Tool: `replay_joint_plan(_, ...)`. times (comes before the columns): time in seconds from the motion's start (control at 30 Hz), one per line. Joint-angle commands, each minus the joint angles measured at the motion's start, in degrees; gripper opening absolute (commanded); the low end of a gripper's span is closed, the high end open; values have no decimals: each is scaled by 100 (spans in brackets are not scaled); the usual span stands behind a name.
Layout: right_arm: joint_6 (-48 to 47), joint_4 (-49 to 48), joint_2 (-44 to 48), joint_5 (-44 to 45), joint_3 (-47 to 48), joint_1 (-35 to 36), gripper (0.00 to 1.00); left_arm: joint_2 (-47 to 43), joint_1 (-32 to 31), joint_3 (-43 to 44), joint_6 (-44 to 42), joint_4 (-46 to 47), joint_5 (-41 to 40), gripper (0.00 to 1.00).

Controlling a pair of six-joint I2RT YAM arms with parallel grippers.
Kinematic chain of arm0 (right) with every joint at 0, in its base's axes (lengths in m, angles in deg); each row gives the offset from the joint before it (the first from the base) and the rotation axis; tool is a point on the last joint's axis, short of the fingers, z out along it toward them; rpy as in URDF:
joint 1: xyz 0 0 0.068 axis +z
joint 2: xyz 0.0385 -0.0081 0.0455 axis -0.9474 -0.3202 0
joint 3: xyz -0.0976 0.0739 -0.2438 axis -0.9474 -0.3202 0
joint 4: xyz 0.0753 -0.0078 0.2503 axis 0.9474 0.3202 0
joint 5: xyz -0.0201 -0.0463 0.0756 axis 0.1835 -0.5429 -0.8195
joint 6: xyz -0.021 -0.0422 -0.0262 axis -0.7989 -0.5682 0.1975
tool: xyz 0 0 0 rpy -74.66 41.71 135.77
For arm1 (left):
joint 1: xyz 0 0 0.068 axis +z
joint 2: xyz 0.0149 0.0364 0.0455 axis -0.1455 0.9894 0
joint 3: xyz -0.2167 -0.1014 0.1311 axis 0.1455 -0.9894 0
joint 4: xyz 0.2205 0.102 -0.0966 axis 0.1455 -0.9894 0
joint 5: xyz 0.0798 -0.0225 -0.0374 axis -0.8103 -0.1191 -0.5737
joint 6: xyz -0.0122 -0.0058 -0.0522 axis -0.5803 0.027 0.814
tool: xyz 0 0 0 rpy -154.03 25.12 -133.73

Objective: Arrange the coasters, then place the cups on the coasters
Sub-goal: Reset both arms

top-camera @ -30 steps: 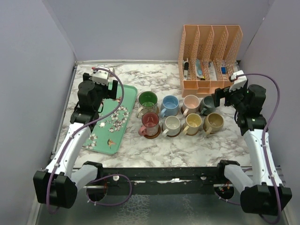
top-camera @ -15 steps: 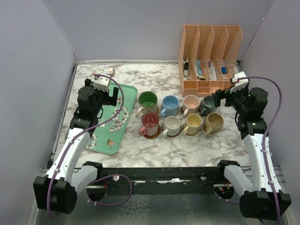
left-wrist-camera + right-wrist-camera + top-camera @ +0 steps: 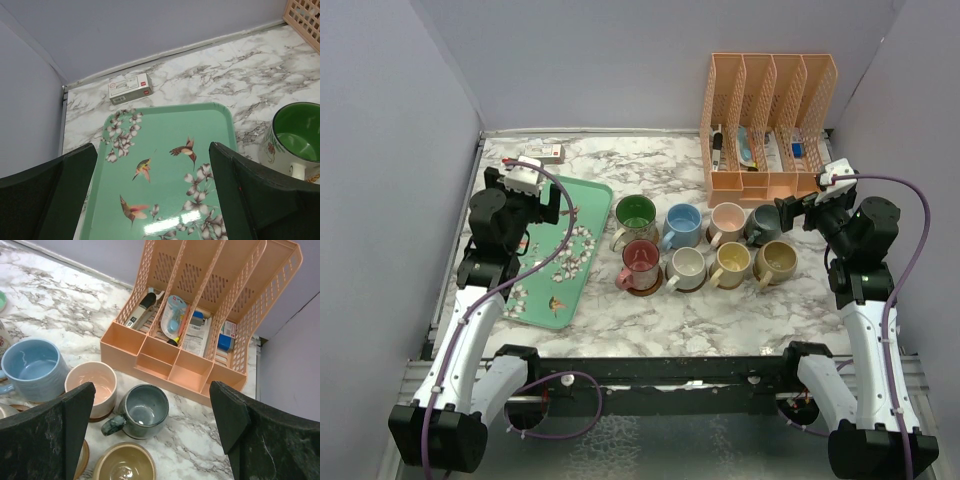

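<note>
Overhead: eight cups [image 3: 683, 225] in two rows on the surface [image 3: 720, 310], coasters [image 3: 642, 291] peeking under some. Wrist views show birds [image 3: 142, 167] on the tray [image 3: 165, 125] and pens [image 3: 142, 307] in the organizer [image 3: 190, 362]. The left end effector [image 3: 152, 195] and right end effector [image 3: 152, 435] gape, empty.

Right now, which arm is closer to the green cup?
Left. The left fingers hang over the tray, well to the left of the green cup. The right fingers are at the other end of the cups, by the grey cup.
</note>
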Motion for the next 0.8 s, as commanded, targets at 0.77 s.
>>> replay_joint_plan(0.77, -168, 107, 130, -374, 135, -27, 100, -203, 254, 325, 88, -318, 13, 98)
